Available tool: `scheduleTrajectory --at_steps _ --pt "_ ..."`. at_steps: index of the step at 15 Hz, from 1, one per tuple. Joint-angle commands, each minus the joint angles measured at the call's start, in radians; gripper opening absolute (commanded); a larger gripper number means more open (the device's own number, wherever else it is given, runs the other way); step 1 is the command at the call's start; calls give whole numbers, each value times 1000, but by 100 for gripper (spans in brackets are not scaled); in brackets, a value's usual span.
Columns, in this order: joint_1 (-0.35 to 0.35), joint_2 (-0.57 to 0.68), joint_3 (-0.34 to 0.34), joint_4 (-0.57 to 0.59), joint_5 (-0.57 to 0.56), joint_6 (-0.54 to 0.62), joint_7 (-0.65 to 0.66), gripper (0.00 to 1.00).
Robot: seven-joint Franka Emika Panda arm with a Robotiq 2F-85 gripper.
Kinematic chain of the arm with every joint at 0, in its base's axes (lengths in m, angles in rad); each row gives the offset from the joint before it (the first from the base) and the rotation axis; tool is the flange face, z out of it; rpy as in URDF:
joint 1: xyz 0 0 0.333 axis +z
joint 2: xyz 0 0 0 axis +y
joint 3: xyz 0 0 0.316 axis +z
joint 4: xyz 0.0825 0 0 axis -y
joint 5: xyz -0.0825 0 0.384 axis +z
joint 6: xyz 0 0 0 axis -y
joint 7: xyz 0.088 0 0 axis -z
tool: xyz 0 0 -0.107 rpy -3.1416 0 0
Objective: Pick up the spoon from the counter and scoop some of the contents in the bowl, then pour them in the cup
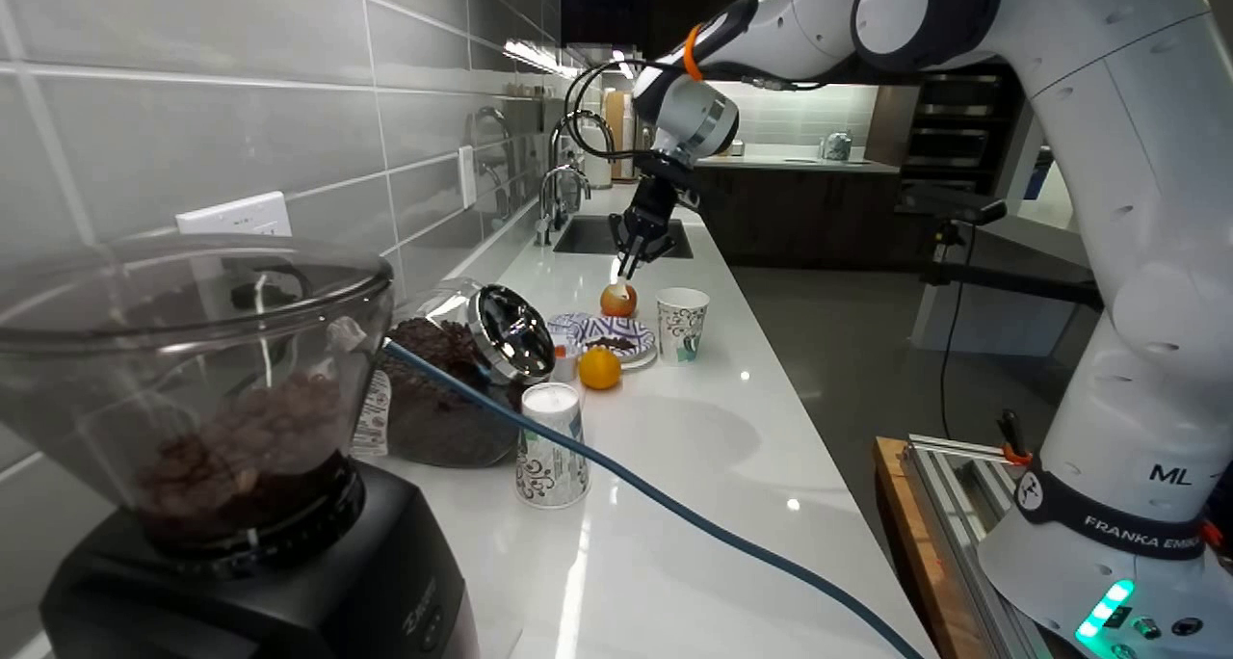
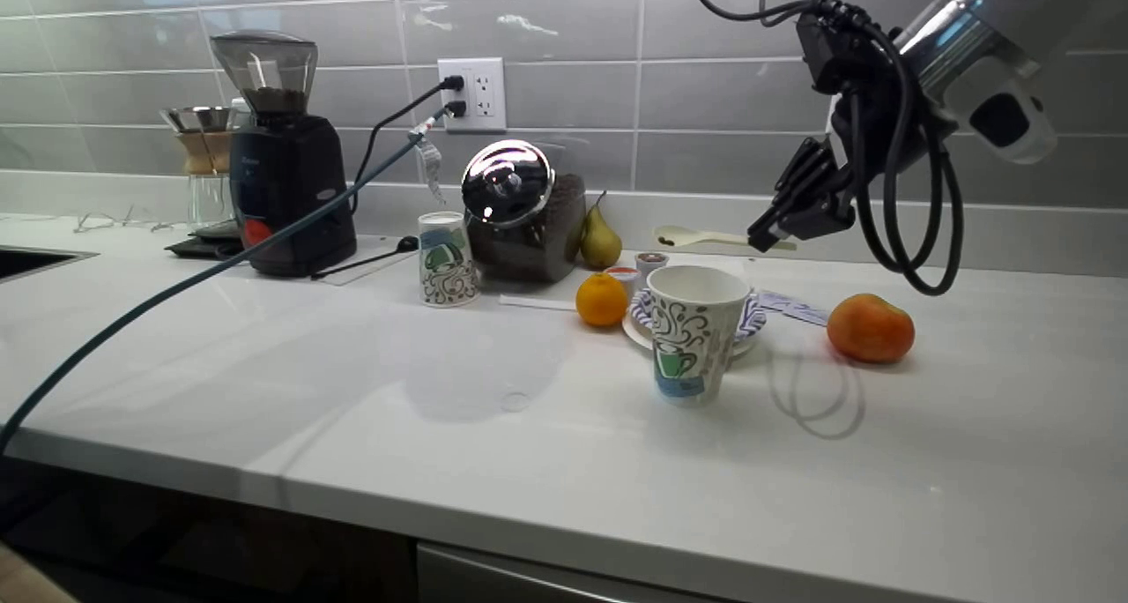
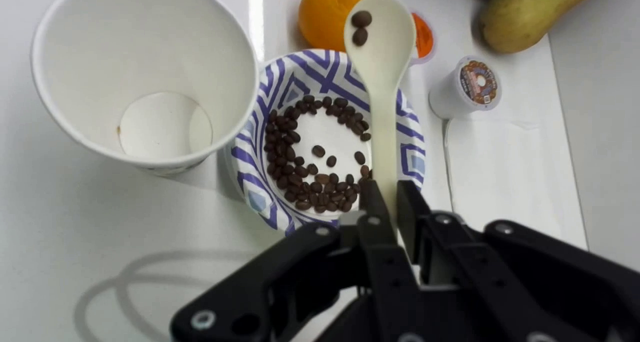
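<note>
Cream-coloured spoon (image 3: 383,107), pinched in the gripper (image 3: 391,197), held clear of the bowl (image 3: 253,167). Loaded with two visible dark beans (image 3: 361,20). Judged past pickup and a scant scoop. Outstanding: pouring into the cup (image 3: 145,72), upright beside the bowl and showing no beans inside.

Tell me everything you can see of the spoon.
The spoon is pale cream, perhaps plastic or wood, with a rounded head narrowing into a long, slim handle. Two dark beans lie in the head, near its left edge in the wrist view. The gripper clamps the handle, whose end shows past it in an exterior view. The spoon is held aloft, close to level, and in the wrist view crosses in front of the patterned bowl. Only gripper and beans appear to touch it.
</note>
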Motion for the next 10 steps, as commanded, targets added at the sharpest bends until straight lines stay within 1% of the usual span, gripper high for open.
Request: scheduleTrajectory --at_steps 1,4,7,10 --pt "-17 -12 -12 1 45 -60 15 3" --pt "-7 -41 -38 -35 15 -66 36 3" --pt "5 -80 -68 -80 -4 -28 44 3" --pt "9 -110 -92 -114 -30 -36 41 3"
